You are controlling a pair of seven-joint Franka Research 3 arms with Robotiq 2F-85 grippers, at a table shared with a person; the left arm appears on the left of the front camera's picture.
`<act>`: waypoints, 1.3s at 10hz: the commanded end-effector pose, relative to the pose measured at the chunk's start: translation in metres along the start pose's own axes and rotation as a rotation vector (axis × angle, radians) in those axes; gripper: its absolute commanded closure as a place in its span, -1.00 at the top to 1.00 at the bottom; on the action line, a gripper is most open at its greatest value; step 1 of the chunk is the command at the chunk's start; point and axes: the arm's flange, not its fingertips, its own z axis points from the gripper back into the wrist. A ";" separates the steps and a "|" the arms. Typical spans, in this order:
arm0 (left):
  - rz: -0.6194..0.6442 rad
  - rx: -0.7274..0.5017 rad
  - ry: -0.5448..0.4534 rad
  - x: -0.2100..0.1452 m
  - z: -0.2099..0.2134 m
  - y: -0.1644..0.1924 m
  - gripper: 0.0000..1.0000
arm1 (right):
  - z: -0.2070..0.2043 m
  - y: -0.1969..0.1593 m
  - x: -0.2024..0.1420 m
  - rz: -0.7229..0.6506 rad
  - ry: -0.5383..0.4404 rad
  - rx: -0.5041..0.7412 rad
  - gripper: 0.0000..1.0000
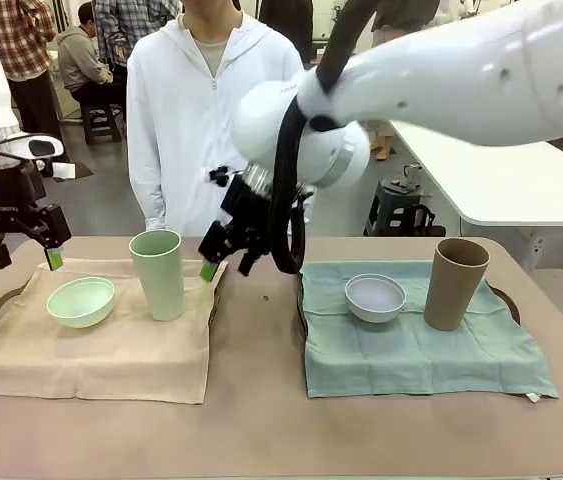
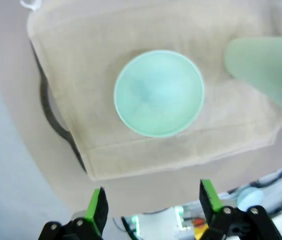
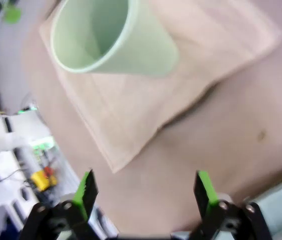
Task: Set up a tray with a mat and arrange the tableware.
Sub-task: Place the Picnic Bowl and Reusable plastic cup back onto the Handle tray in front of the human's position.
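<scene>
**Two trays laid, both grippers empty above the left-hand setting**

The pale green bowl [image 1: 81, 301] sits upright on the beige mat [image 1: 101, 350], with the tall pale green cup [image 1: 158, 273] standing just beside it toward the table's middle. On the teal mat [image 1: 421, 350], the small white bowl [image 1: 375, 297] and tall brown cup [image 1: 454, 283] stand near each other, apart. A dark tray rim [image 2: 50, 112] shows under the beige mat's edge.

The right gripper [image 1: 223, 262] hangs close beside the green cup, fingers spread wide, holding nothing. The left gripper [image 1: 23, 252] hovers above the mat's far left corner, also wide and empty.

Risk, as judged: the right gripper's nearness to the tall cup means a sideways move could tip it. The person [image 1: 211, 110] stands at the far edge, hands unseen
</scene>
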 end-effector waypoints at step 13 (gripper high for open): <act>-0.049 0.073 -0.074 -0.012 0.046 -0.032 0.90 | 0.094 0.041 -0.053 -0.445 0.220 -0.330 1.00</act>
